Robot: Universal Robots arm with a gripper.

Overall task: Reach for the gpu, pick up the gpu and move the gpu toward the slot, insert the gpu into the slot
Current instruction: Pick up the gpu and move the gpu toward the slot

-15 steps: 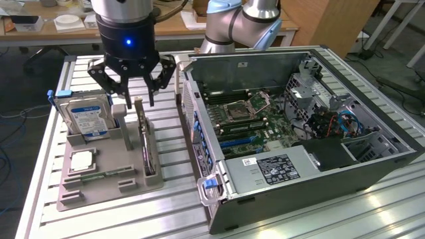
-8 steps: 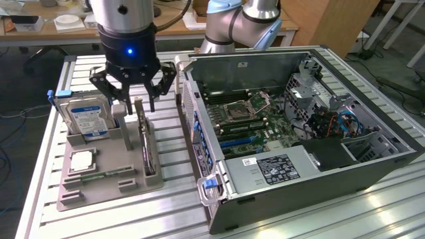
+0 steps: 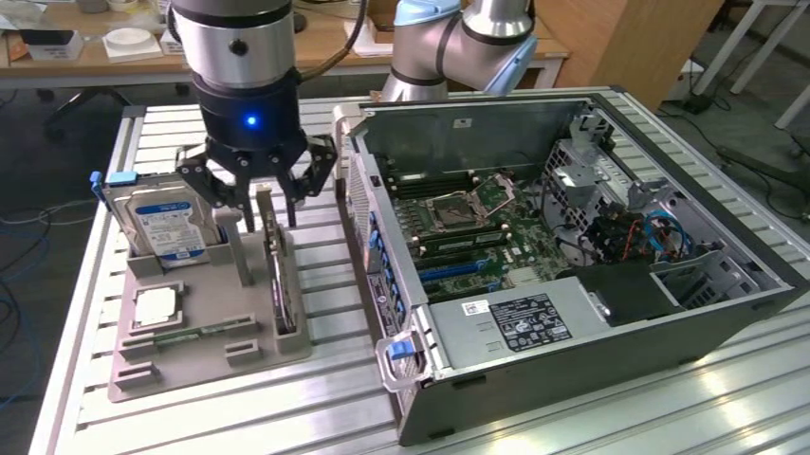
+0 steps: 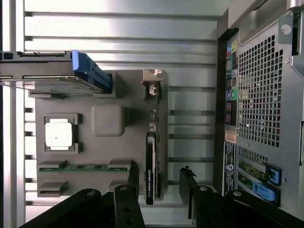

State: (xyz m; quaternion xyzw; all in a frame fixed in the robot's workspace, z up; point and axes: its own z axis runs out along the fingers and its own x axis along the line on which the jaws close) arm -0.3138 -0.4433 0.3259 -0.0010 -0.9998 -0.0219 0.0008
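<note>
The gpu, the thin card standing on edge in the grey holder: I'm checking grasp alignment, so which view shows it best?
The wrist view: the thin flat gpu card is seen edge-on from above, between the open fingers. The exterior view shows it upright in the grey holder, its top inside the gripper.

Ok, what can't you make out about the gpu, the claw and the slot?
Exterior view: gpu far end partly behind the claw.
Wrist view: gpu faces unseen, card edge-on.
Exterior view: slots in the computer case too small to tell apart.
Wrist view: hard drive cut by frame edge.
</note>
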